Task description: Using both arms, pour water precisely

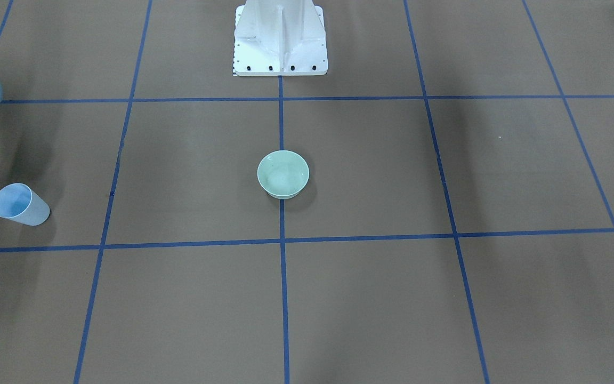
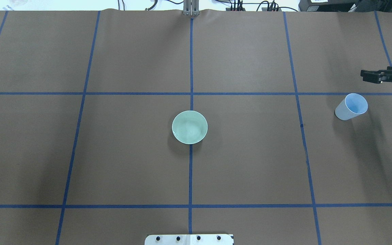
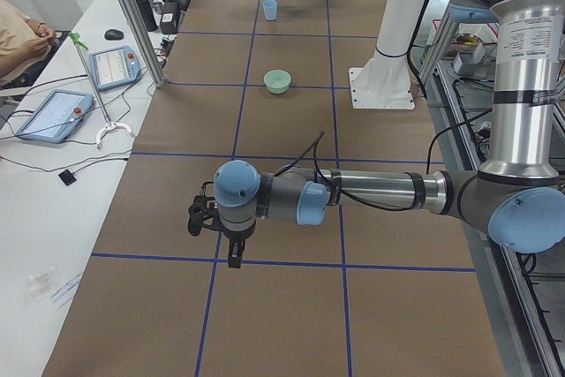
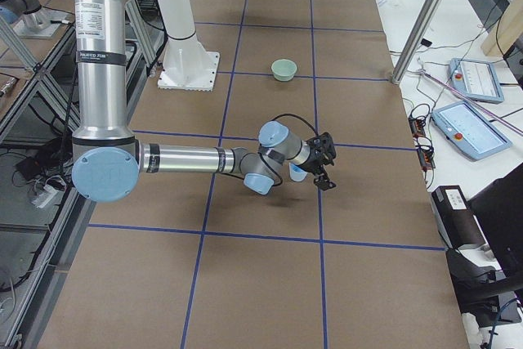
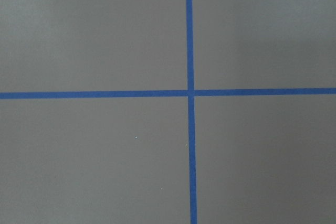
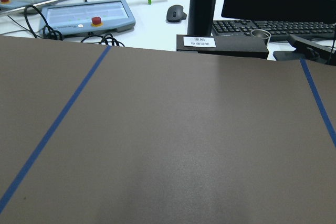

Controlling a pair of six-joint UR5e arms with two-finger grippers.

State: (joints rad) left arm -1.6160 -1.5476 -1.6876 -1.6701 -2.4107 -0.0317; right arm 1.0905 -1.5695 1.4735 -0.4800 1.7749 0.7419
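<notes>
Your right arm [image 4: 188,158] reaches out with its forearm lying about level, its long axis running away from the robot across the tabletop [image 2: 243,163]. The right tool [image 2: 364,75] hangs well off to the right-arm side of the bowl [image 2: 189,127], facing the operators' desks. Its jaws look spread and hold nothing. Just beside and below it stands the cup [image 2: 350,107], pale blue, upright, mouth up, and not touched by the tool.

Your left arm [image 3: 371,190] is well apart from the bowl on the opposite side, outside the overhead and front views. Its forearm also lies level and points away from the robot. The left tool [image 3: 214,240] aims straight down, and its wrist view shows only bare tabletop and a cross of blue tape [image 5: 190,92]. From the single side view you cannot tell whether this tool is wide or narrow.

The bowl, pale green and upright, sits at the tabletop's middle on a tape line, in front of the white pedestal [image 1: 280,40].

Judged from this, the task reads as already under way. Neither arm is seen holding anything, the cup is on the tabletop, and no pouring is under way. Whether the cup or bowl holds water is too faint to tell. What seems next is for the right arm to leave the cup where it stands and the left arm to move in towards the bowl. The left arm's share is not yet begun.
</notes>
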